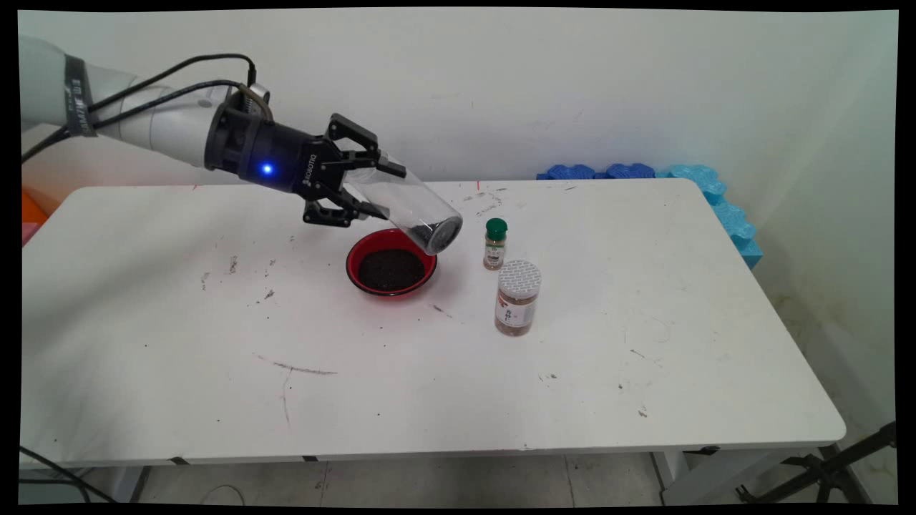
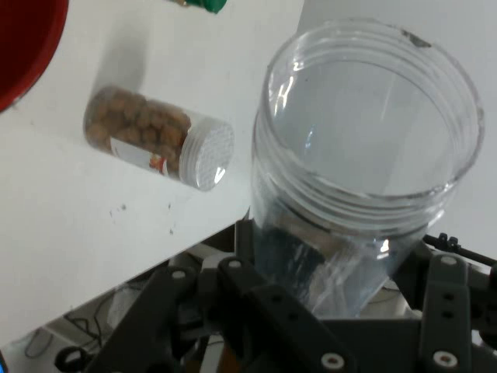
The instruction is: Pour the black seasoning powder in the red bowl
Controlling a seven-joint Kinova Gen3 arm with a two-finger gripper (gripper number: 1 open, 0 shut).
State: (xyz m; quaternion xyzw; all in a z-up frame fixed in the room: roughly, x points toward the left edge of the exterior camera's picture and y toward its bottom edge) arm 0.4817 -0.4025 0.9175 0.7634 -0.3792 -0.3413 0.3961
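Observation:
My gripper (image 1: 371, 192) is shut on a clear plastic jar (image 1: 411, 207), tipped base-down to the right over the rim of a red bowl (image 1: 391, 267) that holds dark grains. The jar (image 2: 353, 167) looks empty in the hand view, its open mouth turned toward the camera. Right of the bowl stands a small spice bottle with a green cap (image 1: 494, 244). A jar with a white lid (image 1: 517, 297), filled with brown nuts, stands nearer the front; it shows again in the hand view (image 2: 155, 136).
Blue foam pieces (image 1: 687, 186) lie along the table's far right edge and down its right side. The white table (image 1: 215, 343) is scuffed and speckled with dark crumbs. Black cables hang at the lower left.

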